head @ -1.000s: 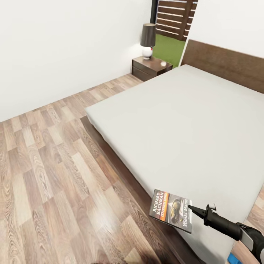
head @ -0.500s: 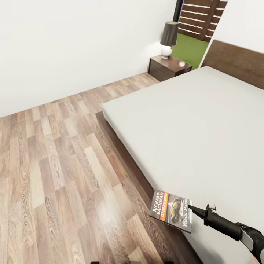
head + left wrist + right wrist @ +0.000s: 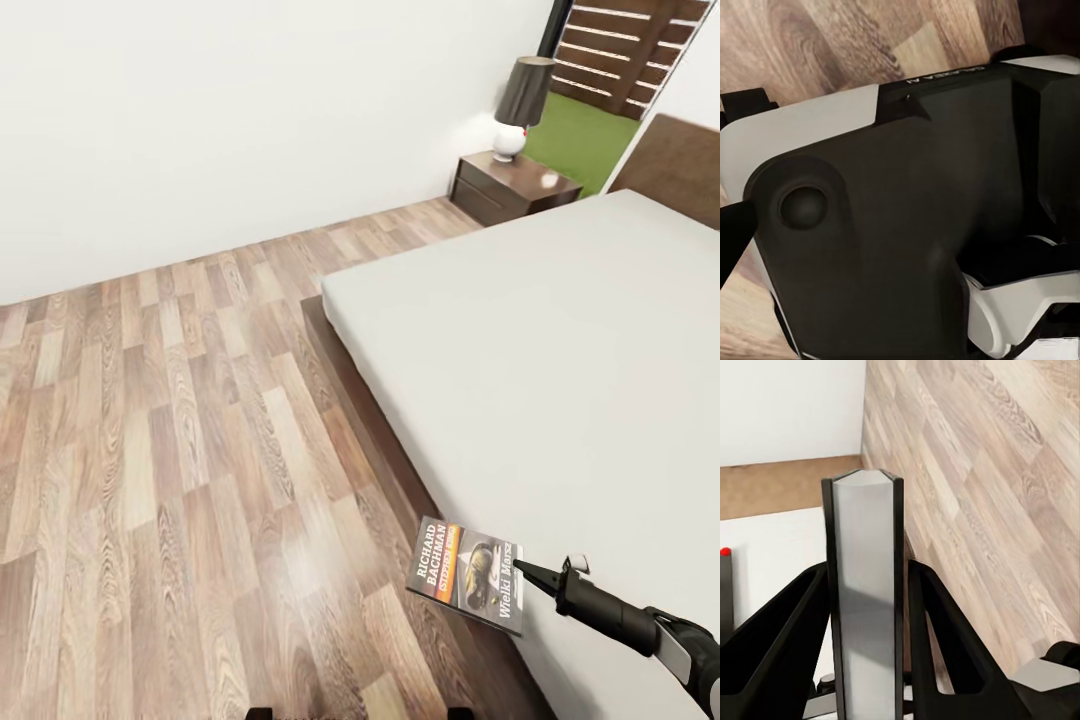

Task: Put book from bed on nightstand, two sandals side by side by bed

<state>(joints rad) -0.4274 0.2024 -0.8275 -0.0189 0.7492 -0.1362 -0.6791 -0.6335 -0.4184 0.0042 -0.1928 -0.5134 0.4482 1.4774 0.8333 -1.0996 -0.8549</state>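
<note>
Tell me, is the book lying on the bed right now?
No, the right gripper holds the book off the bed.

open floor (image 3: 150, 480) left, bed (image 3: 560, 340) right

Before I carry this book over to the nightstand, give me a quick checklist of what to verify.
1. Right tool shut on the book: ok; the right wrist view shows both fingers against the book.
2. Book off the bed: ok, held in the air by one edge.
3. Nightstand in sight: ok, far corner.
4. Free spot on its top: ok, beside the lamp.
5. Floor route open: ok.
6. Sandals' whereabouts: cannot tell.
</note>
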